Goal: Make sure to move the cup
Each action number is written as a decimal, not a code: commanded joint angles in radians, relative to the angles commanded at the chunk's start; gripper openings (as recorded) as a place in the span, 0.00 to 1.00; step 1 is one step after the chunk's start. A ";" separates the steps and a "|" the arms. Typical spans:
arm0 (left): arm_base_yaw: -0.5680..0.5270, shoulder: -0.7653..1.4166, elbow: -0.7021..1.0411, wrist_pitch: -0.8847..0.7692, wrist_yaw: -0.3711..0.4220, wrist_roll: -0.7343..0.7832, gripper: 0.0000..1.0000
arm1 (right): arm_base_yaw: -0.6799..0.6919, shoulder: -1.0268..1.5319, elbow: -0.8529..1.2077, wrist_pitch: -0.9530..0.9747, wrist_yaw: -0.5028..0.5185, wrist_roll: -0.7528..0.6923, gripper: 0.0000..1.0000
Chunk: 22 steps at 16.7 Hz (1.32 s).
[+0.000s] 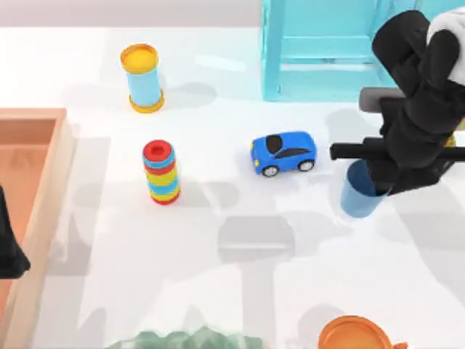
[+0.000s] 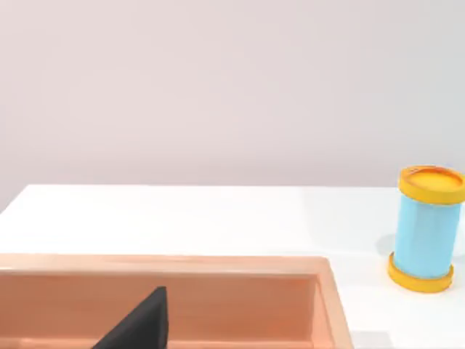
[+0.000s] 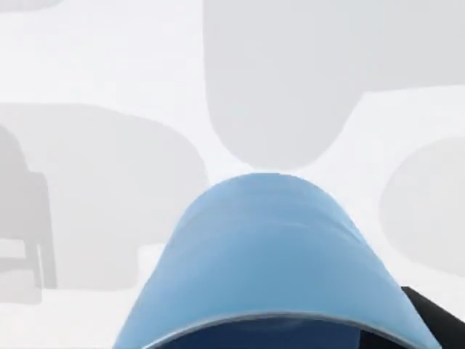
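Right gripper (image 1: pixel 378 178) over cup (image 1: pixel 360 195), right of toy car (image 1: pixel 283 153); finger state unclear. Cup upright, axis vertical, mouth up. Left gripper (image 1: pixel 11 251) parked over wooden tray (image 1: pixel 43 120).

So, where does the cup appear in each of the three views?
Top view: cup at the right, under the right end effector, right of the toy car.
Left wrist view: no cup.
Right wrist view: cup close up, low centre.
Shared landmark: white table.
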 joint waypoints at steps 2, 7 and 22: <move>0.000 0.000 0.000 0.000 0.000 0.000 1.00 | -0.144 -0.068 -0.055 -0.027 0.001 -0.145 0.00; 0.000 0.000 0.000 0.000 0.000 0.000 1.00 | -0.438 -0.148 -0.107 -0.114 0.045 -0.414 0.00; 0.000 0.000 0.000 0.000 0.000 0.000 1.00 | -0.478 -0.097 -0.253 0.085 0.064 -0.446 0.00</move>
